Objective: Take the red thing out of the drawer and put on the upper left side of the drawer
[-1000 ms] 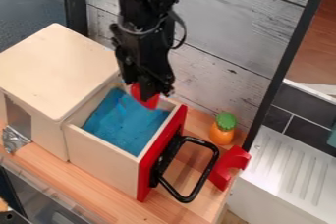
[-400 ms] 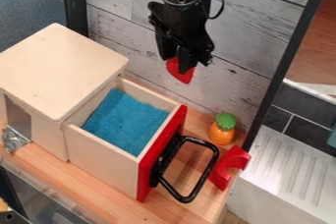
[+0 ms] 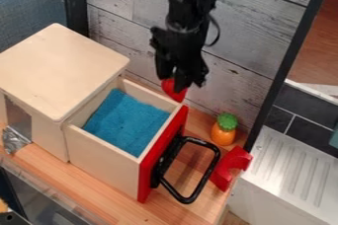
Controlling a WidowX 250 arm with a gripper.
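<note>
The black gripper [image 3: 177, 82] hangs at the upper middle of the camera view, over the back right corner of the drawer, shut on the red thing [image 3: 173, 91]. The upper part of the red thing is hidden by the fingers, and its rounded lower part shows. Below and to the left, the wooden drawer [image 3: 104, 156] stands pulled out of its box, with a blue cloth inside, a red front and a black handle.
The drawer's box has a flat wooden top [image 3: 59, 68]. Right of the drawer are an orange toy with a green top [image 3: 224, 130] and a red arch block [image 3: 231, 167]. Crumpled foil [image 3: 13, 140] lies at the left. A grey plank wall [image 3: 254, 36] rises behind.
From above the drawer's interior, the gripper rose and moved right with the red thing, then came down and slightly left. The drawer has stayed put.
</note>
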